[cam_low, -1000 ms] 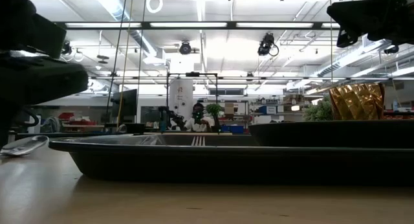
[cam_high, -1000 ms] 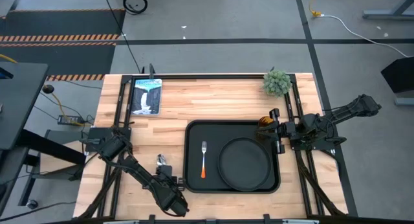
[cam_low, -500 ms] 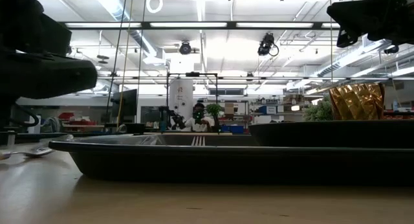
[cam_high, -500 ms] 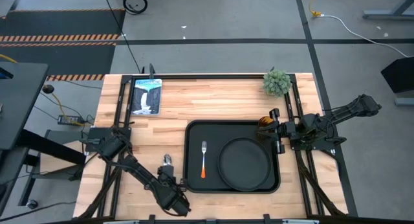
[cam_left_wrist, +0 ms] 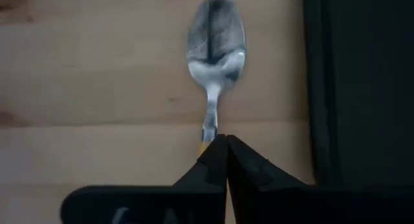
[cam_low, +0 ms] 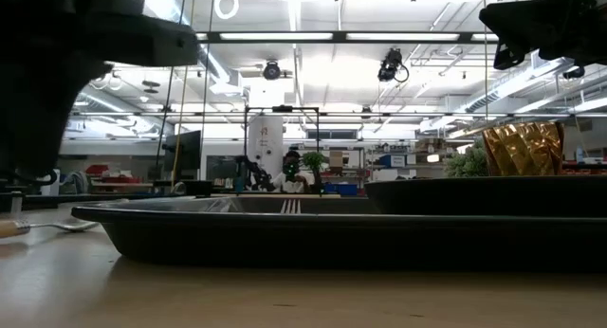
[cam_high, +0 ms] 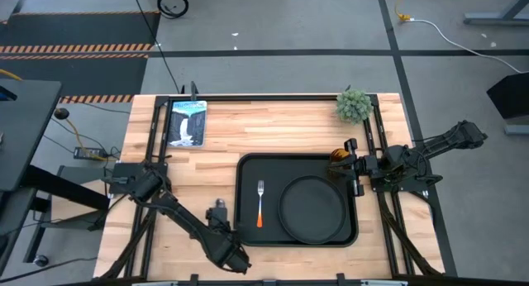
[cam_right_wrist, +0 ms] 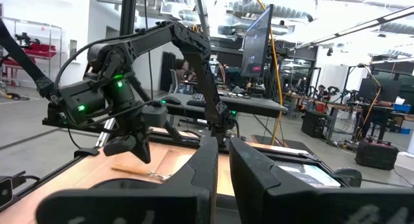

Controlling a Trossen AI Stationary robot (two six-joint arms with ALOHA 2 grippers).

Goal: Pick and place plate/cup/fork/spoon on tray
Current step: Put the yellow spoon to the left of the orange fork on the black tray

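Note:
The black tray holds the fork, the round black plate and, at its far right corner, the amber cup, whose base is hidden behind the plate's rim. Left of the tray lies the spoon, bowl toward the far edge. My left gripper is shut and empty above it. My right gripper hangs level above the cup, clear of it, with a narrow gap between its fingers and nothing in it. My left gripper has its two closed fingertips above the spoon's orange handle, just behind the silver neck. The fingers slant down from the table's near side, in line with the spoon. The rest of the handle is hidden under them. The bowl sits level at table height.
A green potted plant stands at the far right corner of the table and a picture card lies at the far left. Bare wood runs along the far edge and left of the tray. Dark frame rails border both sides.
My left gripper has shut, empty, above the spoon's handle and moved a little toward the tray. The spoon has slid along the table toward the tray with it, and its bowl now lies flatter.

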